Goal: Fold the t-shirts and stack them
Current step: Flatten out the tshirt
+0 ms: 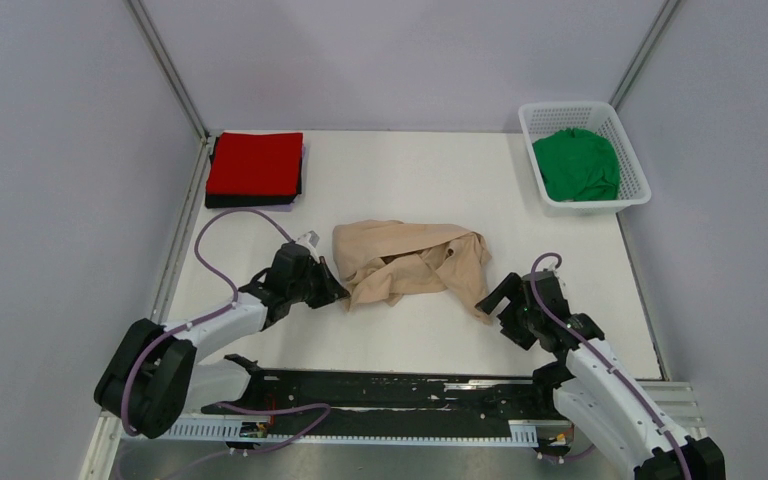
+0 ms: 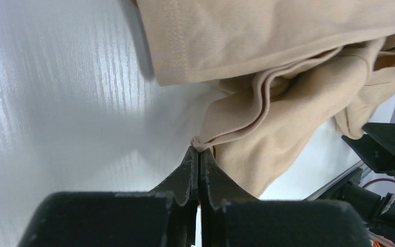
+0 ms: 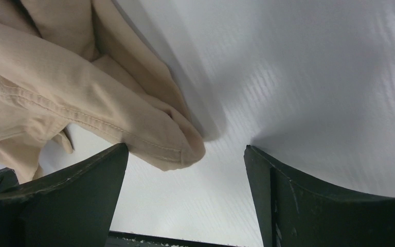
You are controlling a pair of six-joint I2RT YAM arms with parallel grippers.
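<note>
White surface (image 1: 410, 170) carries a crumpled beige-tan cloth t-shirt (image 1: 410, 262) at its middle. My left tool (image 1: 340, 293) is pressed together, pinching the shirt's left edge; my right tool (image 1: 493, 303) stands spread around its right corner.

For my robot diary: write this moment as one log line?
left tool: shut on crumpled beige cloth t-shirt | right tool: open, at its corner

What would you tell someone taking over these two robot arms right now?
The left hand is shut, pinching an edge of the crumpled beige t-shirt mid-table.
The right hand is open, a corner of that shirt between its fingers, not gripped.
Done: the red t-shirt lies folded on the black t-shirt, far left.
Left: fold and stack the beige one, then the green t-shirt in the basket.
</note>
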